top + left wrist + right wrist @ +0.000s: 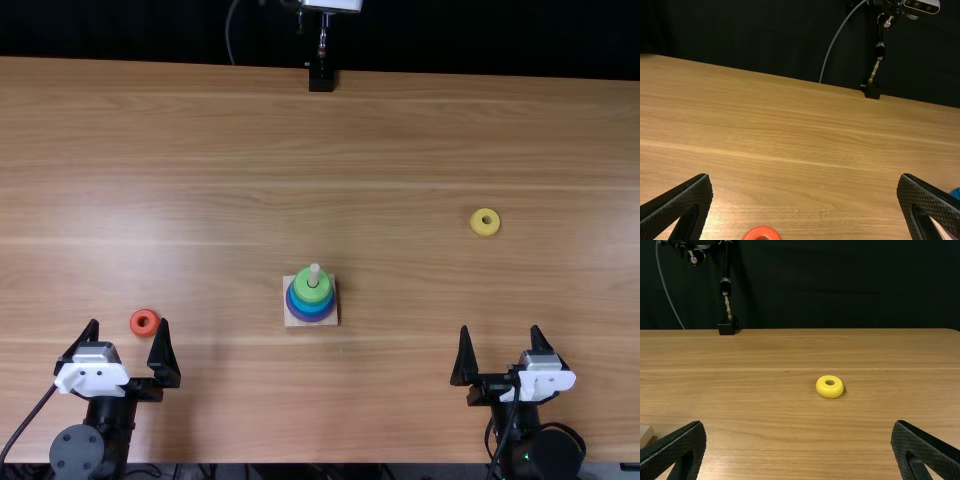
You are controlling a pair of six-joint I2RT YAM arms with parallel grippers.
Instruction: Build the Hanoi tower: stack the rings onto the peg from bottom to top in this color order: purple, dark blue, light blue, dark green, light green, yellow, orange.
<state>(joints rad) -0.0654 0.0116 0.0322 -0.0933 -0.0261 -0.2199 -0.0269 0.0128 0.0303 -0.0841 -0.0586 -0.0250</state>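
Two rings left to stack, both my grippers empty

So the peg (pixel 314 274) on its wooden base (pixel 291 321) has the light green ring (pixel 312 286) on top, with blue and purple poking out below. Can't pick out every layer from here. Going by the stack, the yellow ring (pixel 485 221) is at 2 o'clock and the orange ring (pixel 145 322) at about 9.

What worries me: orange is temptingly close to my left gripper (pixel 129 325), but yellow has to go on first or the order's wrecked. If I drop too low on that side, I could knock orange away. Yellow's hole looks small, so an off-centre grab might tip it and hang it up on the peg. And if both arms head for the peg together, they might clash.

Grippers: left one's spread wide, nothing in it. My right gripper (pixel 500 328) is the same, wide apart and touching nothing, with yellow out at its 12 o'clock.
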